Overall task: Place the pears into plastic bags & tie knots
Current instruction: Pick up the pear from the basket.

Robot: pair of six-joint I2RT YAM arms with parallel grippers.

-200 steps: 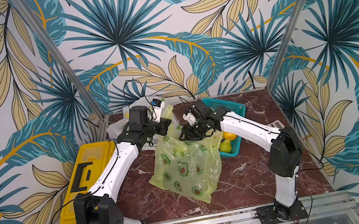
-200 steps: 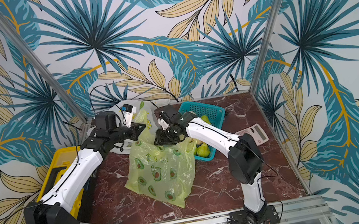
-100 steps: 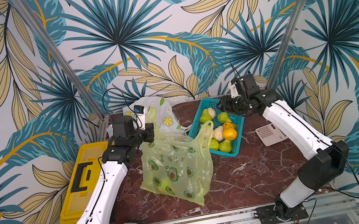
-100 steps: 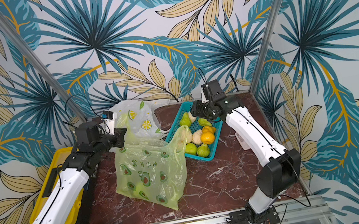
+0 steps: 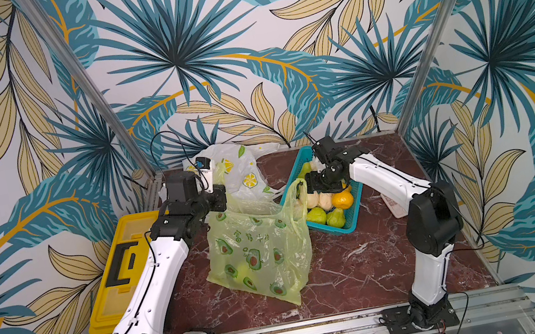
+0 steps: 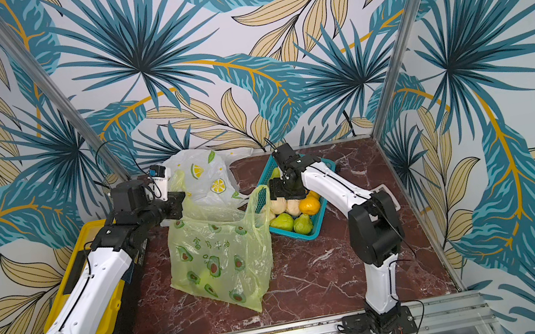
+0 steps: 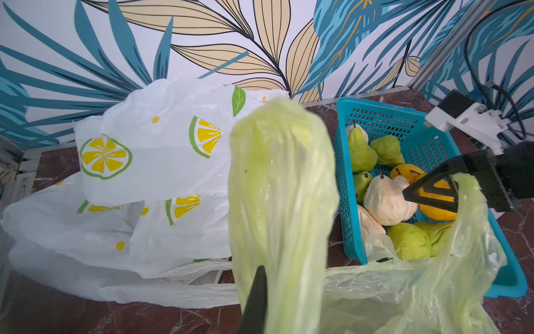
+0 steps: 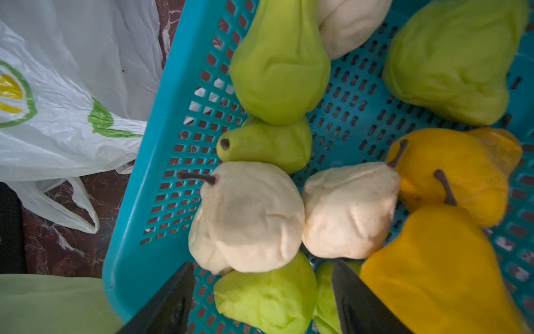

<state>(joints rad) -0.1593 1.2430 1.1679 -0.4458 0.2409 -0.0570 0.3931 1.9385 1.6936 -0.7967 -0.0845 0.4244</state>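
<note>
One handle (image 7: 277,188) of the yellow-green bag (image 5: 258,251) is being pinched by the left gripper (image 5: 220,194), whose jaws are being pressed together on the thin plastic. In this way the bag is being kept upright and open on the desk (image 5: 351,272), between the two arms. The other handle (image 5: 301,193) is being left free. It is standing up just beside the right gripper (image 8: 261,264), and it cannot be told if the two are touching. The jaws of the right gripper are being held spread, with nothing gripped, over the blue basket (image 8: 135,202), just above a cream pear (image 8: 251,217) and a green pear (image 8: 268,292). More pears are being carried in this basket, together with two orange-yellow fruits (image 8: 450,179). The white bags (image 5: 240,169) with lemon prints are being kept in a heap at the back of the desk, behind the yellow-green bag.
</note>
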